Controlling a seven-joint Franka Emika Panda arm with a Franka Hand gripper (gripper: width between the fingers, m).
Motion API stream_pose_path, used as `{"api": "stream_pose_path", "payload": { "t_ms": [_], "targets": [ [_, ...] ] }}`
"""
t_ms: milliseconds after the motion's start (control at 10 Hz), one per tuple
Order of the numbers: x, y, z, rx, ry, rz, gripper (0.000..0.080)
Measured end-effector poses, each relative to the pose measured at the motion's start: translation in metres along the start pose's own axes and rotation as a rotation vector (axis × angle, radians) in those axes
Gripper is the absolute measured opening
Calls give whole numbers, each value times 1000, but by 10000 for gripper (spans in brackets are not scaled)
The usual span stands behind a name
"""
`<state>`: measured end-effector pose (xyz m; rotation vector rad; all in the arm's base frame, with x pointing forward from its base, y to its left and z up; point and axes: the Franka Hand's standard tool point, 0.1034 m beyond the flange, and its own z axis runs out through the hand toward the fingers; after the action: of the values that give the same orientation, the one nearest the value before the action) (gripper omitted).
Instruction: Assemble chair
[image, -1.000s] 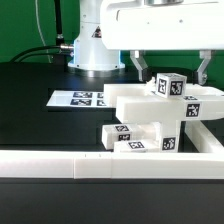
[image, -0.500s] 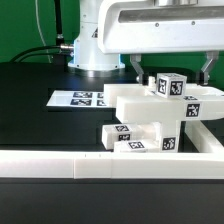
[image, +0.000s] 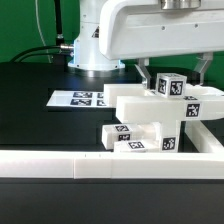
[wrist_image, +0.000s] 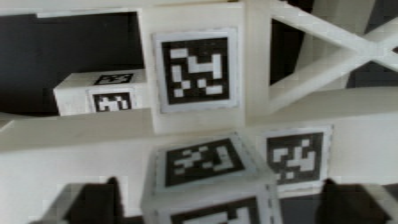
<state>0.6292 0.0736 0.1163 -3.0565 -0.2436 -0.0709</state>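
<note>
The chair (image: 140, 100) is a cluster of joined white tagged pieces at the exterior view's right. A flat panel rests over lower blocks (image: 135, 138). A small tagged cube (image: 170, 86) stands on top of them. My gripper (image: 174, 72) hangs over that cube, one dark finger on each side of it, open, with a gap showing on both sides. In the wrist view the cube's tagged face (wrist_image: 214, 160) lies between the fingers of the gripper (wrist_image: 226, 205). A tall tagged panel (wrist_image: 196, 70) and a further tagged block (wrist_image: 111, 95) show beyond it.
The marker board (image: 78, 98) lies flat on the black table at the exterior view's left of the chair. A long white border rail (image: 60, 165) runs along the front. The arm's white base (image: 95, 45) stands behind, with cables beside it.
The gripper has lowered slightly toward the cube; the fingers have stayed open. The chair pieces have not moved.
</note>
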Motion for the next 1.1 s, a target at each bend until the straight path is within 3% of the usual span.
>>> {"api": "stream_pose_path", "payload": {
  "t_ms": [100,200,300,600,800,1100],
  "targets": [
    [0,0,0,0,0,0,380],
    [0,0,0,0,0,0,380],
    [0,0,0,0,0,0,284],
    [0,0,0,1,0,28,284],
    [0,-2,0,38,1,330,284],
    [1,-2,0,41,1,554,284]
  ]
}}
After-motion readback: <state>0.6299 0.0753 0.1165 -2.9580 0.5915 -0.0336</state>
